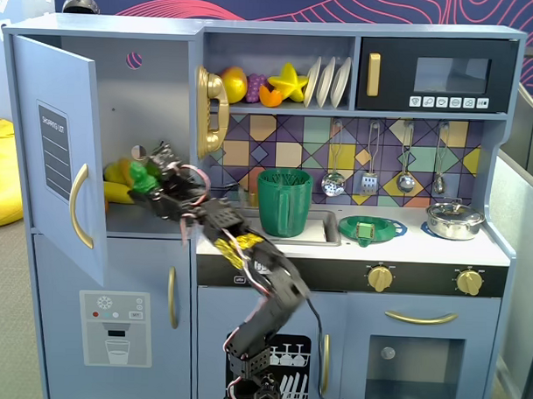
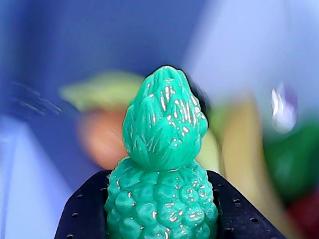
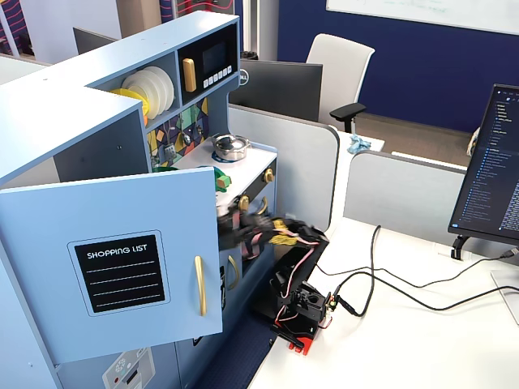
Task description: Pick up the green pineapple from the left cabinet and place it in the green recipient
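Note:
In a fixed view the left cabinet (image 1: 161, 91) stands with its blue door (image 1: 54, 148) swung wide. My gripper (image 1: 152, 178) is at the cabinet's opening, just above its shelf, shut on the green pineapple (image 1: 143, 179). In the wrist view the pineapple (image 2: 162, 164) fills the centre with its crown pointing up. Black fingers (image 2: 87, 211) press against both sides of its bumpy body. The green recipient (image 1: 284, 203), a tall ribbed cup, stands upright in the sink to the right of the cabinet, apart from the arm. In the side fixed view the open door (image 3: 122, 259) hides my gripper and the pineapple.
Yellow bananas (image 1: 118, 192) lie on the cabinet shelf behind the pineapple. A gold toy phone (image 1: 213, 110) hangs on the cabinet's right wall. A flat green dish (image 1: 371, 229) and a steel pot (image 1: 454, 221) sit on the counter right of the sink (image 1: 316, 227).

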Controlling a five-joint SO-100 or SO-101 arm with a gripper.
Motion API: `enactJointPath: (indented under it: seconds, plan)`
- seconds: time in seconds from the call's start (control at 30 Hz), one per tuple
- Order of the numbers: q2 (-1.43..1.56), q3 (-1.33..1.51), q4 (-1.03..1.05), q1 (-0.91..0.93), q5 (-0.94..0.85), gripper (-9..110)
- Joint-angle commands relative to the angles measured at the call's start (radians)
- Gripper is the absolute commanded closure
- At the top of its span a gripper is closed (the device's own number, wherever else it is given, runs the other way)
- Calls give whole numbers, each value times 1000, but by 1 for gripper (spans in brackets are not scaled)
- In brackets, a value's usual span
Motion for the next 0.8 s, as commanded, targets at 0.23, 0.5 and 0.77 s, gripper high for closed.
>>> enactJointPath:
  seconds: [0.23,0.5,0.77]
  plan:
    - [244,-123,210,446,55,101]
    - [28,-187,81,862,233,101]
    - [-288,-276,-189,930,337,101]
